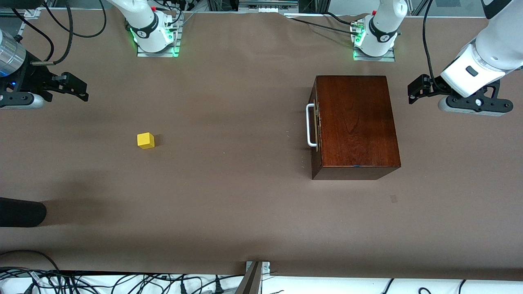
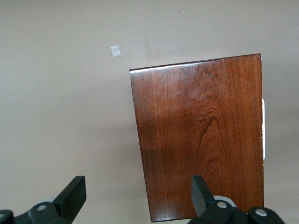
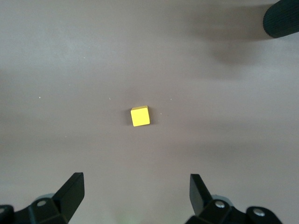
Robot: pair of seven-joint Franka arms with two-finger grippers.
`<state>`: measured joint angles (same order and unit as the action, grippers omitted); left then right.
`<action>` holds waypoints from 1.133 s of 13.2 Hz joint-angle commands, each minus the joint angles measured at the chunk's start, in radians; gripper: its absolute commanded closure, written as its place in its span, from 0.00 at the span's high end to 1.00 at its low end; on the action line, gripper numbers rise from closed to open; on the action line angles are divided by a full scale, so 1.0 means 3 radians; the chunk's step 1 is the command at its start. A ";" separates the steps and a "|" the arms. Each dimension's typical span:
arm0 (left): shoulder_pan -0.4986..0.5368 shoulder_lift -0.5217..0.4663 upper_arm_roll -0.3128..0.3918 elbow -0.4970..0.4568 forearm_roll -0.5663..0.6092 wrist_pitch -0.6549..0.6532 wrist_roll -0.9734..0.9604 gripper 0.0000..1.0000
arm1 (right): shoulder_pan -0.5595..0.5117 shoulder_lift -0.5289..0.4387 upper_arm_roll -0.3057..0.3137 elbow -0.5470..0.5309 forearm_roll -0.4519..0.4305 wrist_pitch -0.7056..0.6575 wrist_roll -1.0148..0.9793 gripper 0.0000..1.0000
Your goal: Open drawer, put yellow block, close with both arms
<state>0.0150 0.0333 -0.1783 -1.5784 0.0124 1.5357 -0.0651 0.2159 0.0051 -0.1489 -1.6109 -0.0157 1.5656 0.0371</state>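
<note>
A dark reddish-brown glossy wooden box (image 1: pixel 354 124) sits on the brown paper-covered tabletop (image 1: pixel 229 192) toward the left arm's end; its drawer (image 1: pixel 315 126) is pushed fully in, the white metal U-shaped handle (image 1: pixel 310 125) facing the right arm's end of the tabletop; a small bright yellow cube (image 1: pixel 146 140) rests alone on the bare tabletop toward the right arm's end, well apart from the box; the left arm's black two-finger pincer (image 1: pixel 416 90) hangs in the air just beside the box's closed end, fingers (image 2: pixel 74 195) spread apart and holding nothing, the box top filling much of the left wrist view; the right arm's black pincer (image 1: pixel 77 87) hovers over the tabletop at the right arm's end, fingers (image 3: pixel 72 191) wide apart and empty, the yellow cube (image 3: pixel 140 115) lying centred ahead of them in the right wrist view; a dark rounded object (image 1: pixel 20 212) intrudes at the table edge near the right arm's end, nearer the front camera than the cube
</note>
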 commanded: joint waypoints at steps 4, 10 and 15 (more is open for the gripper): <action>-0.0264 0.0333 -0.0060 0.0143 -0.0230 -0.0077 -0.0013 1.00 | -0.0004 0.0009 0.0016 0.0057 0.0017 -0.0070 0.0019 1.00; -0.1091 0.0849 -0.0055 0.0153 -0.0225 0.0265 -0.0692 1.00 | -0.0004 0.0009 0.0021 0.0057 0.0017 -0.0070 0.0019 1.00; -0.1726 0.1177 -0.0050 0.0103 -0.0174 0.0837 -0.1664 1.00 | -0.0004 0.0009 0.0021 0.0057 0.0022 -0.0070 0.0025 1.00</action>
<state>-0.4655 0.3479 -0.2075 -1.5769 -0.0469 1.7574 -0.5073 0.2167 0.0051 -0.1458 -1.6109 -0.0157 1.5630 0.0372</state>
